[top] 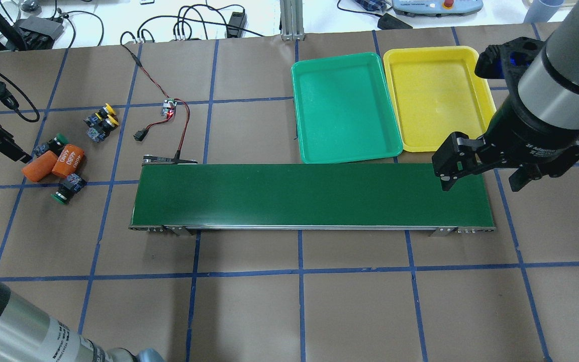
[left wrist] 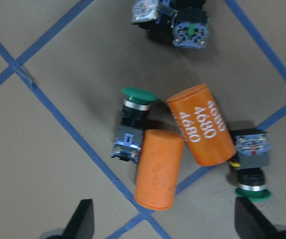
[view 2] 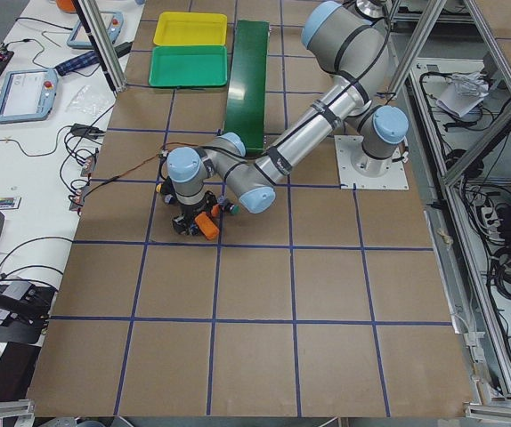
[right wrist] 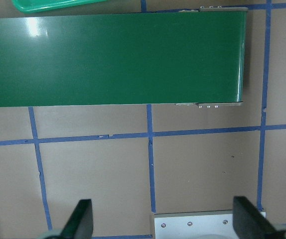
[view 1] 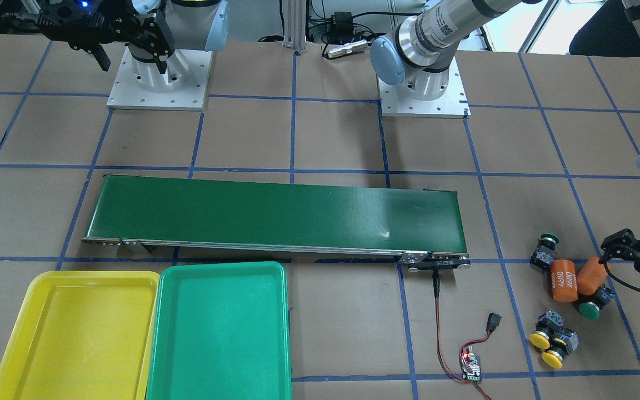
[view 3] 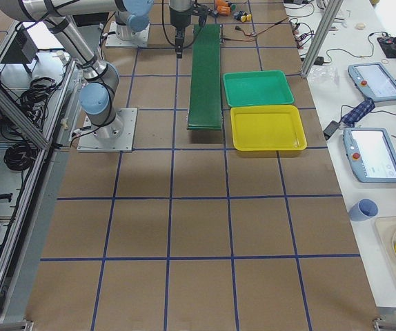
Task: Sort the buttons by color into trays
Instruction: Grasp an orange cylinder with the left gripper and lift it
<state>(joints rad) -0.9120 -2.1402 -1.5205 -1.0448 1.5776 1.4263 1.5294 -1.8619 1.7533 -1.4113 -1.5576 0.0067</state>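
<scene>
Left gripper (left wrist: 164, 211) released over two green-capped black push-buttons (left wrist: 133, 127) against orange cylinders (left wrist: 200, 129) at table's 9 o'clock (overhead), yellow-capped pair (top: 102, 119) at their 1; right gripper (top: 480, 177) released over the 3 o'clock end of dark-green conveyor belt (top: 309, 193), with shallow green plastic tray (top: 345, 108) and yellow plastic tray (top: 435, 95) at its 1.

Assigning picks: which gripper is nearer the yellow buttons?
Left: left gripper hovers by the orange cylinders, near the yellow buttons; right gripper is at the opposite end of the belt.

Four small black-bodied push-buttons (view 1: 551, 322) are lying on the brown table (view 1: 342, 139): two green-capped (view 1: 544, 253) (view 1: 589, 310), two yellow-capped (view 1: 539, 339) (view 1: 551, 358). Two orange cylinders (view 1: 563, 280) (view 1: 591, 276) are lying alongside. Two shallow plastic trays, one yellow (view 1: 36, 283), one green (view 1: 220, 268), are sitting by one dark-green conveyor belt (view 1: 275, 214).
</scene>
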